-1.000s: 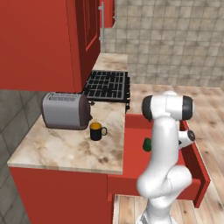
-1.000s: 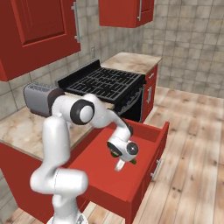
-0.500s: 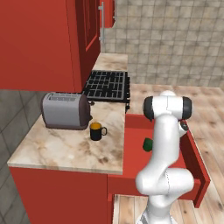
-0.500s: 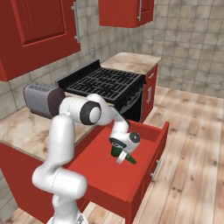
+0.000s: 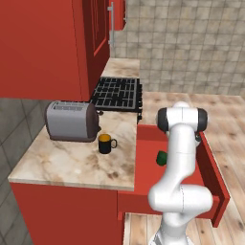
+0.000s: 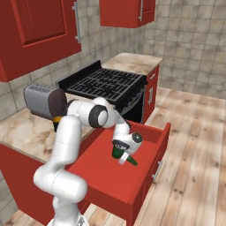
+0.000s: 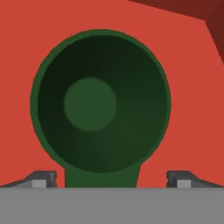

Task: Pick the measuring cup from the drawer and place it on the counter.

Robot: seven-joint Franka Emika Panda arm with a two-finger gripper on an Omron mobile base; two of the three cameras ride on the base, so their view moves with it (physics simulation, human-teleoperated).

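Observation:
The dark green measuring cup [image 7: 100, 103] lies on the red floor of the open drawer [image 7: 188, 65], its round bowl facing the hand camera. Its handle runs down between my fingertips [image 7: 43, 178], which stand wide apart on either side of it without touching. From the right base view my gripper [image 6: 125, 149] points down into the drawer [image 6: 101, 176], right over the cup [image 6: 117, 153]. In the left base view the arm covers most of the cup [image 5: 161, 157] inside the drawer [image 5: 210, 162]. The marbled counter [image 5: 72, 162] lies to the drawer's left.
A silver toaster [image 5: 72, 120] and a black mug with orange inside [image 5: 106, 143] stand on the counter. The black stove grate [image 6: 103, 81] is beyond the drawer. Red wall cabinets [image 5: 43, 43] hang above the counter. Wooden floor [image 6: 194, 132] lies to the right.
My hand has turned and risen slightly over the cup inside the drawer. The cup and drawer have stayed put.

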